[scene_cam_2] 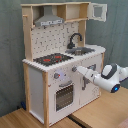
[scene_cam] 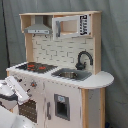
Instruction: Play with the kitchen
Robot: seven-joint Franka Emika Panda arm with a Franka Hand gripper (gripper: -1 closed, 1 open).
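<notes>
Up front, my end effector [scene_cam_2: 81, 71] reaches toward the knobs [scene_cam_2: 56, 76] above the oven door [scene_cam_2: 64, 96]; I cannot tell its opening. Behind, the kitchen [scene_cam_2: 60, 55] stands upright; hob [scene_cam_2: 52, 59] and sink [scene_cam_2: 82, 50] look untouched.

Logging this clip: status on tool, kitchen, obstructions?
Tool at the kitchen front, by the knobs. Oven door shut. Nothing in the way.

Arm's gripper [scene_cam_2: 80, 69] hovers in front of the kitchen [scene_cam_2: 60, 60] front panel, not touching a knob [scene_cam_2: 72, 70] there.
</notes>
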